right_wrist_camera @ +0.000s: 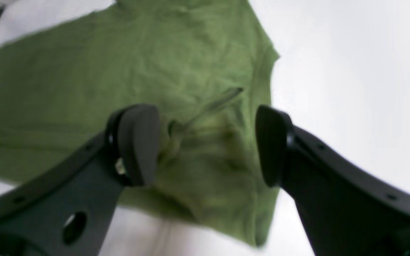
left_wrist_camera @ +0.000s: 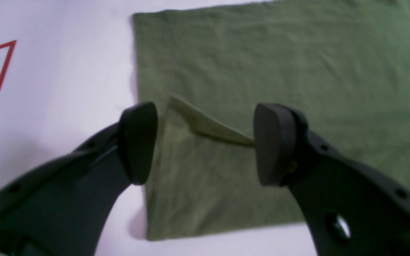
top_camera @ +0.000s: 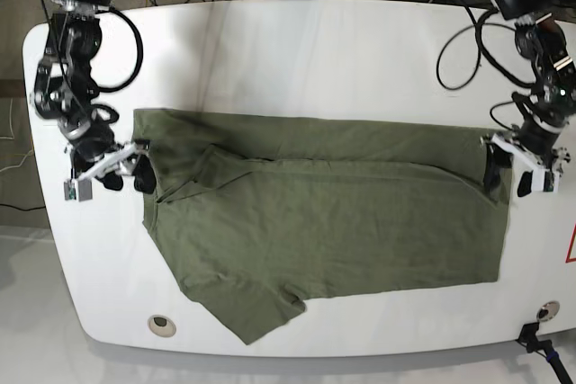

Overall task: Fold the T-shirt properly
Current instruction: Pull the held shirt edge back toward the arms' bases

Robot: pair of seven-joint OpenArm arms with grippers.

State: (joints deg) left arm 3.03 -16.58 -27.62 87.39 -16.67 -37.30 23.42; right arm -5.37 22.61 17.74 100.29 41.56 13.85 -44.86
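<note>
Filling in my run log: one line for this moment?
T-shirt: one long edge folded over, flat on table | left gripper: open at hem | right gripper: open at collar end

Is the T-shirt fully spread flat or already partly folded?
Partly folded: the T-shirt has its far long side, sleeve included, turned over onto the body, while the near sleeve is spread on the table.

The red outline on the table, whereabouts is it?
The red outline sits at the base view's far right table edge, just beyond the T-shirt's hem, below the left claw.
</note>
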